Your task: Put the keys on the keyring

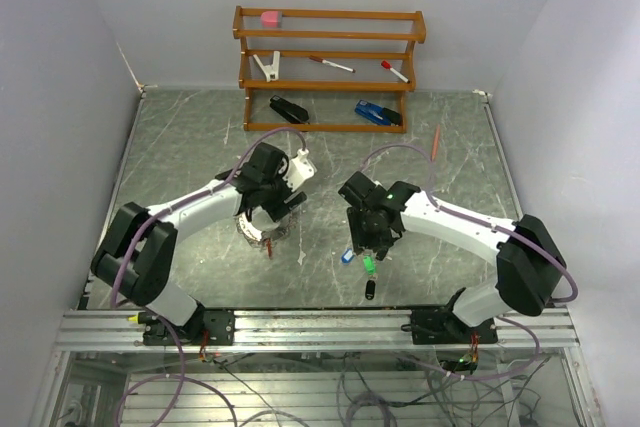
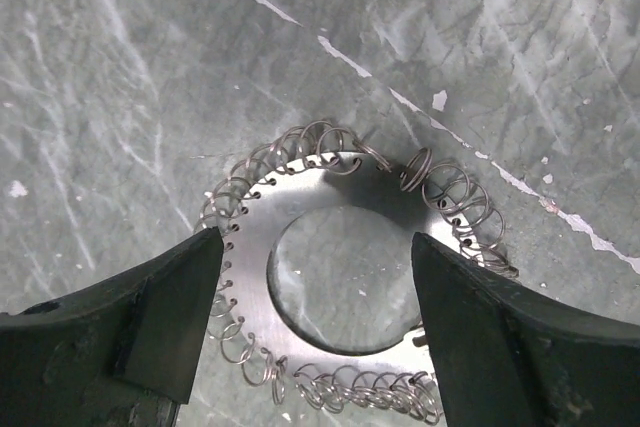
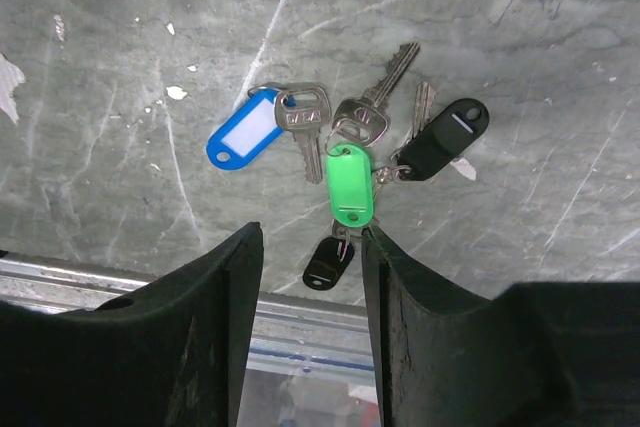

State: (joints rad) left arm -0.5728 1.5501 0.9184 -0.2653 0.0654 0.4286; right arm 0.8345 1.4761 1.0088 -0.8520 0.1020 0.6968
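Jaws released both sides: I hold left gripper (image 2: 318,247) above the flat silvery coil-rimmed keyring (image 2: 300,192), right gripper (image 3: 308,247) over plastic-tagged metal keys (image 3: 349,182) by the table (image 1: 200,147)'s near edge, ready to grasp.

light: bright, even | shadows: soft | glare: faint on keyring (image 2: 300,217) | focus: sharp

Pale walls (image 1: 60,47) close in my grey marbled table (image 1: 180,147); a wooden rack (image 1: 350,35) stands at its far edge.
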